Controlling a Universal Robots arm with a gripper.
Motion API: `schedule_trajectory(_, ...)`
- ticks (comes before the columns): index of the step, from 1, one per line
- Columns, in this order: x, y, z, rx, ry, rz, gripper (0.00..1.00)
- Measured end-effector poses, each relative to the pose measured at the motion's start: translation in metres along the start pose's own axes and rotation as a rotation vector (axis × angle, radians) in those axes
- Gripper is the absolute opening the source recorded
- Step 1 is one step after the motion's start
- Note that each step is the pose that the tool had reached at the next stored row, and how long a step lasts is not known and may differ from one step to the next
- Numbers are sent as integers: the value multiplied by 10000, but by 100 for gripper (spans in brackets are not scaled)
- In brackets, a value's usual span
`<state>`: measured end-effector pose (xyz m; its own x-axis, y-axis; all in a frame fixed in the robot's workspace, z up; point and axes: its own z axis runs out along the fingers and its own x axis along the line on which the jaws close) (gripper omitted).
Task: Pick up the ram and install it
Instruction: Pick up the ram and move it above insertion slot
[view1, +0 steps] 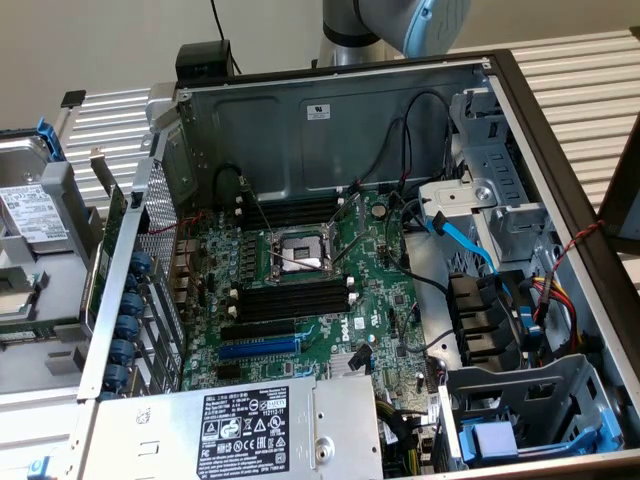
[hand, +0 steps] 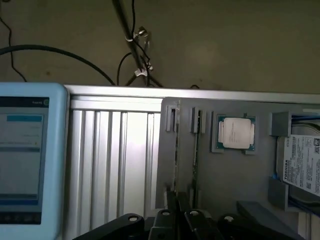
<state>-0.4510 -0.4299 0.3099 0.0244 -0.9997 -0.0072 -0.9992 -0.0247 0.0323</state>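
We see a pale-blue tablet (hand: 25, 160) beside the ribbed table (hand: 110, 160), which carries the gray tray (hand: 230, 180). On that tray the ram (hand: 176, 150) stands on edge, with a second stick (hand: 196, 150) just beside it. Our gripper (hand: 178, 199) is clamped on the ram's near end. A processor (hand: 236, 133) and a hard drive (hand: 302, 165) sit on the same tray.

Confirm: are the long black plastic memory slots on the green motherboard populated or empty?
Empty. The long black plastic memory slots on the green motherboard show bare channels, no stick seated.
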Motion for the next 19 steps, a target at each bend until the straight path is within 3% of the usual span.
schedule_trajectory(5,0,-89,-194,1,0,2,13)
schedule_trajectory(19,11,-647,-763,1,0,2,13)
